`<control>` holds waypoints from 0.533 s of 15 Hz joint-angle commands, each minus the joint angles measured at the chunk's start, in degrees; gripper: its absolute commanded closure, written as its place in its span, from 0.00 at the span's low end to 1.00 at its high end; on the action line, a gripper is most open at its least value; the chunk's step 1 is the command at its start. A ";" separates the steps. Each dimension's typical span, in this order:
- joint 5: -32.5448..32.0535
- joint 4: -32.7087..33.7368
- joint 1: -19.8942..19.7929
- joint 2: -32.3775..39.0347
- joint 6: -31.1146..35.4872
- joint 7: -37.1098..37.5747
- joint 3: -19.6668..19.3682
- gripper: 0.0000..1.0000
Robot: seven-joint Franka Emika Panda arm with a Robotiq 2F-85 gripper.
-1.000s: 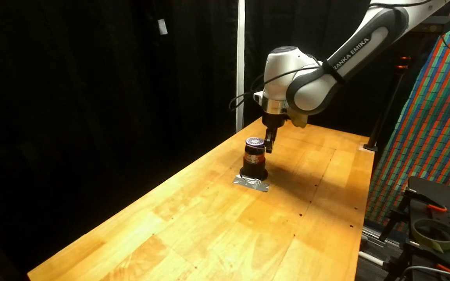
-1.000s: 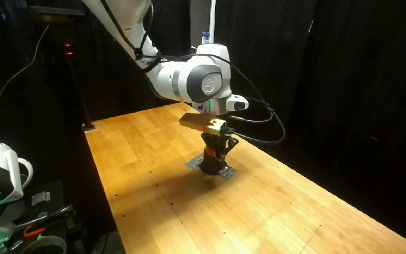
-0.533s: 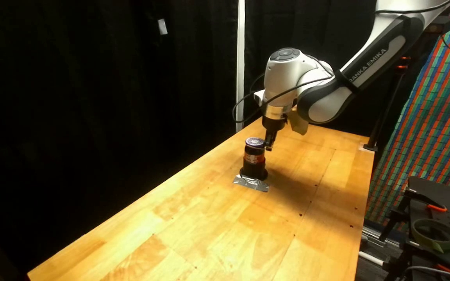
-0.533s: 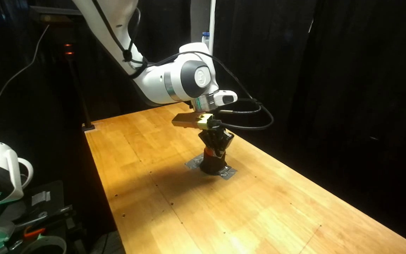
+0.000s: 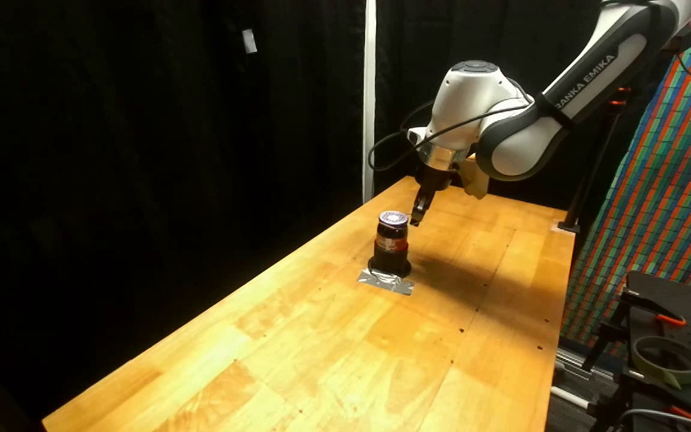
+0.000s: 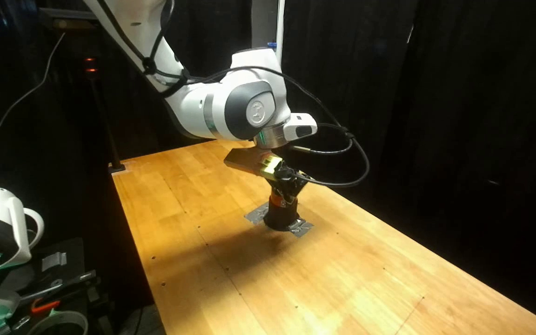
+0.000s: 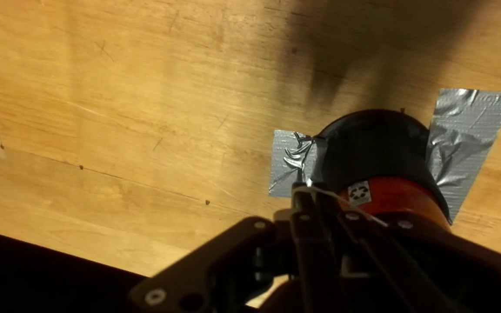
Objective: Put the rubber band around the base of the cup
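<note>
The cup [image 5: 391,243] stands upright in a black base [image 5: 388,265] on the wooden table. It is dark with an orange-red label and a pale top; the label shows in the wrist view [image 7: 396,198]. My gripper [image 5: 416,222] tilts beside the cup's upper part, a small gap away. In an exterior view the gripper [image 6: 288,197] hides the cup's top. In the wrist view its fingertips [image 7: 309,193] are shut together. The pale rubber band [image 7: 337,196] curves round the outside of the fingertips and runs towards the cup. Its far end is hidden.
Silver tape [image 7: 463,139] fixes the base to the table [image 5: 333,360]. A cable loop [image 6: 365,163] hangs from the wrist. A pole [image 5: 588,162] stands at the table's far corner. A black side stand with a tape roll [image 5: 666,360] is beyond the table's edge.
The wrist has moved away from the cup and the gripper has tilted. The fingertips are slightly higher, and the gap to the cup has widened. The cup and base have not moved.
</note>
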 commanded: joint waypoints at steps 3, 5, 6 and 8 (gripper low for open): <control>14.88 -11.39 -13.16 -5.35 14.20 -20.67 12.55 0.91; 20.79 -13.03 -21.58 -5.02 16.66 -29.09 22.03 0.90; 23.84 -13.44 -25.21 -4.46 17.66 -33.08 26.43 0.90; 29.07 -13.36 -32.90 -2.50 19.46 -40.49 35.31 0.91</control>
